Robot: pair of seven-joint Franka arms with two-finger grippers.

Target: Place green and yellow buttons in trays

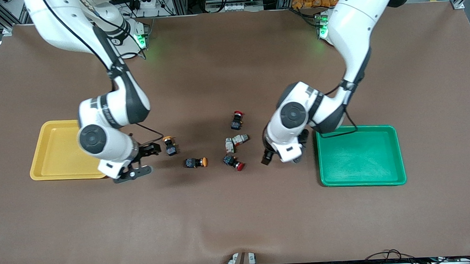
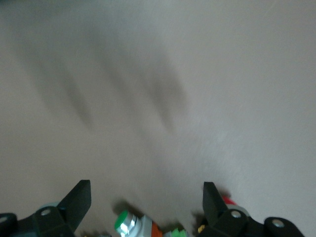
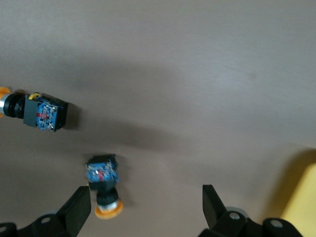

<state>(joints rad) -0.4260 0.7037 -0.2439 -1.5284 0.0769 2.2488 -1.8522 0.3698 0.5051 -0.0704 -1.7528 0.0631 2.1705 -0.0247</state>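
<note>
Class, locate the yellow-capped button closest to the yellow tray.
In the front view, that yellow-capped button lies on the table beside the right claw, between the yellow tray and the second yellow-capped button.

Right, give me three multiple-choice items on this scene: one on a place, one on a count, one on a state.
1. On the table, the yellow tray lies toward:
A) the left arm's end
B) the right arm's end
C) the middle

2. Red-capped switches on the table:
A) two
B) one
C) four

3. The right gripper is:
A) shut empty
B) shut on a switch
C) open

Key: 1 B, the right gripper works just beside it. 2 A, both lie in the middle cluster. 3 C, its fingers stand apart, next to a yellow-capped button.
</note>
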